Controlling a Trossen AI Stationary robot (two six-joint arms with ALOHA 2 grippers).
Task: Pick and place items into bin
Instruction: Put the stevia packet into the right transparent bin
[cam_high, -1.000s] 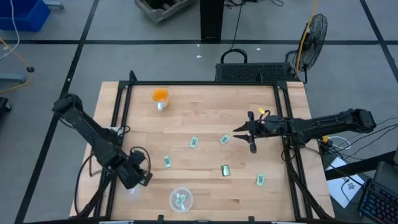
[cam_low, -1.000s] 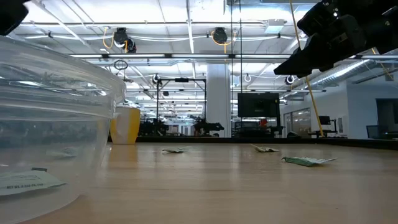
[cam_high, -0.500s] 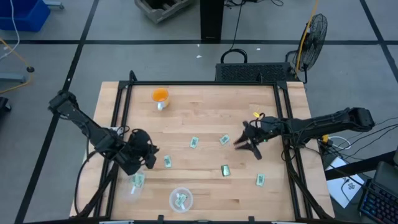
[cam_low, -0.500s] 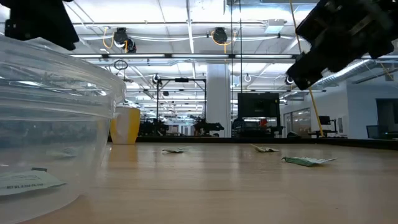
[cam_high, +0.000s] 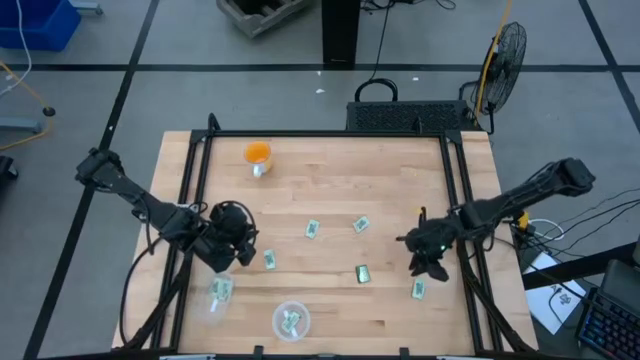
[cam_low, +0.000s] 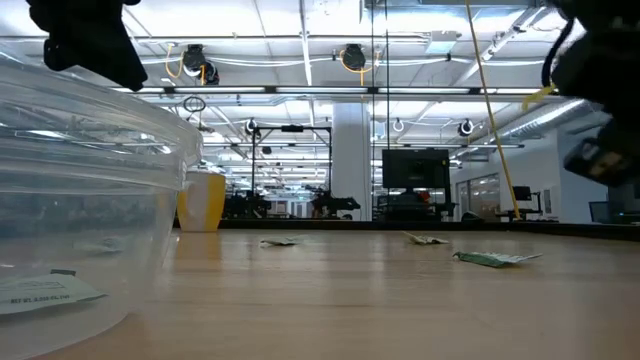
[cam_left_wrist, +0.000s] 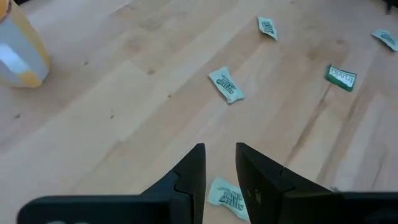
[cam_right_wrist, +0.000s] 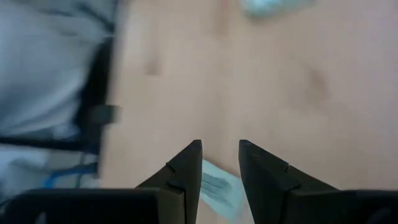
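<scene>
Several small pale green and white packets lie flat on the wooden table: one (cam_high: 269, 260) just in front of my left gripper (cam_high: 247, 256), one (cam_high: 418, 290) just near of my right gripper (cam_high: 427, 268), others (cam_high: 312, 229) (cam_high: 361, 224) (cam_high: 362, 272) in the middle. Another, near the left rail, lies in a clear container. The clear round bin (cam_high: 290, 320) at the near edge holds packets. In the left wrist view a packet (cam_left_wrist: 225, 196) lies on the table beyond the narrow gap of my left gripper (cam_left_wrist: 219, 163). The right wrist view shows a packet (cam_right_wrist: 217, 185) likewise beyond my right gripper (cam_right_wrist: 219, 155). Both stand slightly open, holding nothing.
An orange and white cup stands at the far left of the table. Black rails (cam_high: 190, 200) (cam_high: 462, 220) run along the left and right sides. In the low view the bin's wall (cam_low: 90, 200) fills the left.
My left gripper has swung from the near left corner toward the table's middle and risen a little, rolling as it went; the packet by the left rail now shows. My right gripper has come toward the near edge and down, turning, and now hovers by the near right packet.
</scene>
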